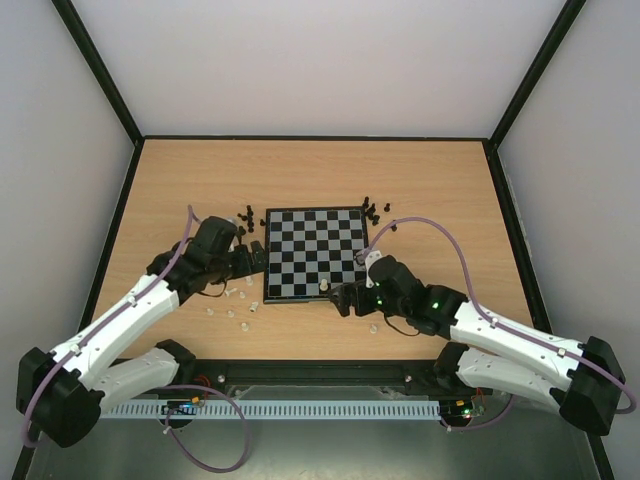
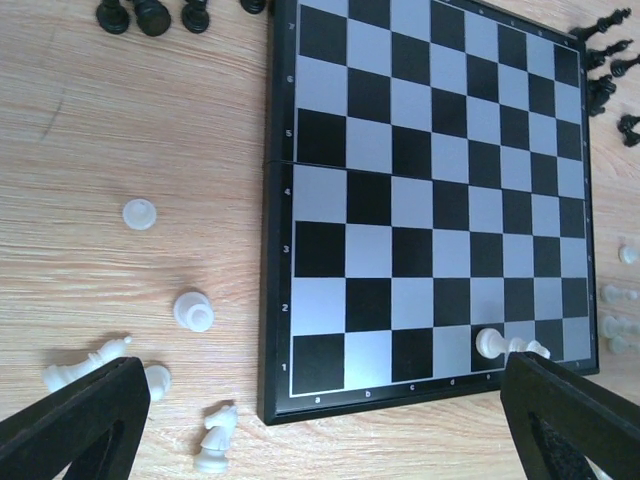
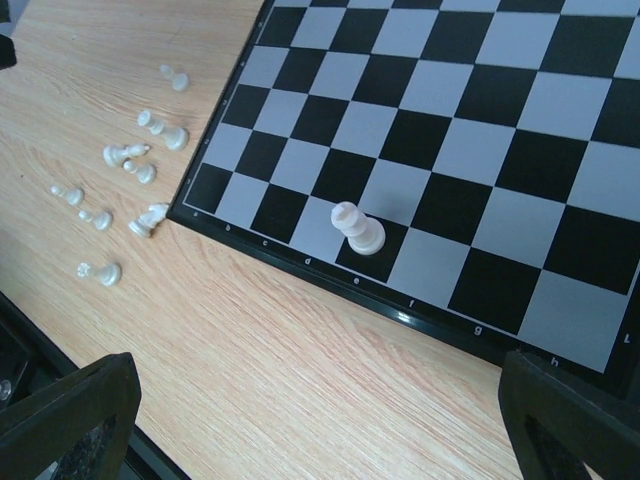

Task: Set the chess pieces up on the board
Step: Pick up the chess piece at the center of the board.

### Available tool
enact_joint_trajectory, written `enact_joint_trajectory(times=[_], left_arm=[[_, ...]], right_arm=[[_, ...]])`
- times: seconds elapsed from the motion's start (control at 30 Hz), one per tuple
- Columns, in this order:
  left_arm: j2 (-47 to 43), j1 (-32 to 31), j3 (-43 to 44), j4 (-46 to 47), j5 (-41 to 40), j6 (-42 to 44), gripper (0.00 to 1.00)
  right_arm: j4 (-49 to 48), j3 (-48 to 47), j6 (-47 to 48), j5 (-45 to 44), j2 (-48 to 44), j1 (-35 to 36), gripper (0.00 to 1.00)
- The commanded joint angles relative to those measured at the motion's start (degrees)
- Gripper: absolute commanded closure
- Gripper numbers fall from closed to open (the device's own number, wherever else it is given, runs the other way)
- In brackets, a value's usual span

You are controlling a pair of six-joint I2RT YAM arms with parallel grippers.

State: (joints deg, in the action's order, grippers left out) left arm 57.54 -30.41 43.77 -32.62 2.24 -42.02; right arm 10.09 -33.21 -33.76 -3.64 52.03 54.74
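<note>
- Although tiny beside either claw, likely stiff, light and slick, these chess pieces (image 2: 195, 310); apt to tip or skid under a careless pinch.
- Best taken across the narrow stem above the base, from straight overhead; for those lying flat, such as the toppled knight (image 2: 215, 440) just ahead of the left claw (image 1: 254, 259), across the body instead.
- Left claw released, holding nothing; right claw (image 1: 343, 298) likewise spread wide and empty.
- Just ahead of the right claw: one white piece (image 3: 358, 228), upright on the nearest row of the board (image 1: 315, 253).
- Off to the right claw's left, on the bare tabletop (image 1: 450, 200): scattered white pieces (image 3: 130, 170), some upright, some toppled.
- Beyond the left claw, near the board's far corner: a cluster of black pieces (image 1: 243, 215); a second cluster (image 1: 372, 210) well beyond the right claw.
- Probable trouble: close neighbours within the white scatter, so little room for a spread claw; also the board's edge, a possible snag for anything slid rather than lifted.
</note>
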Motion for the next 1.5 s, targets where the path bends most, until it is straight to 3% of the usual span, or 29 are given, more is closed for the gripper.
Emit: enact_joint_trajectory(times=[0.0,0.27,0.5,0.8,0.97,1.47], left_arm=[[-0.2,-2.4,0.4,1.6,-3.0,0.3,0.01],[4.7,-3.3,4.4,-0.8,-5.8,0.2,0.01],[1.4,-9.3,5.7,-1.1,-16.1,0.8,0.01],[0.4,-8.6,5.3,-1.2,-14.0,2.2,0.01],[0.7,-8.5,6.3,-4.5,-16.7,1.4,0.01],[11.5,-8.3,11.1,-13.6,-15.1,2.2,0.01]], right_arm=[[-2.8,2.0,-3.6,-1.3,-0.4,0.2,0.01],[-0.8,2.5,-6.4,-10.0,-4.8,0.2,0.01],[-2.6,3.4,-3.4,-12.6,-7.8,0.2,0.01],[-3.0,2.8,-1.3,-14.1,-8.5,0.1,0.01],[-1.0,3.2,-1.3,-20.0,-9.8,0.2,0.01],[1.6,3.6,-2.2,-19.2,-10.9,0.2,0.01]])
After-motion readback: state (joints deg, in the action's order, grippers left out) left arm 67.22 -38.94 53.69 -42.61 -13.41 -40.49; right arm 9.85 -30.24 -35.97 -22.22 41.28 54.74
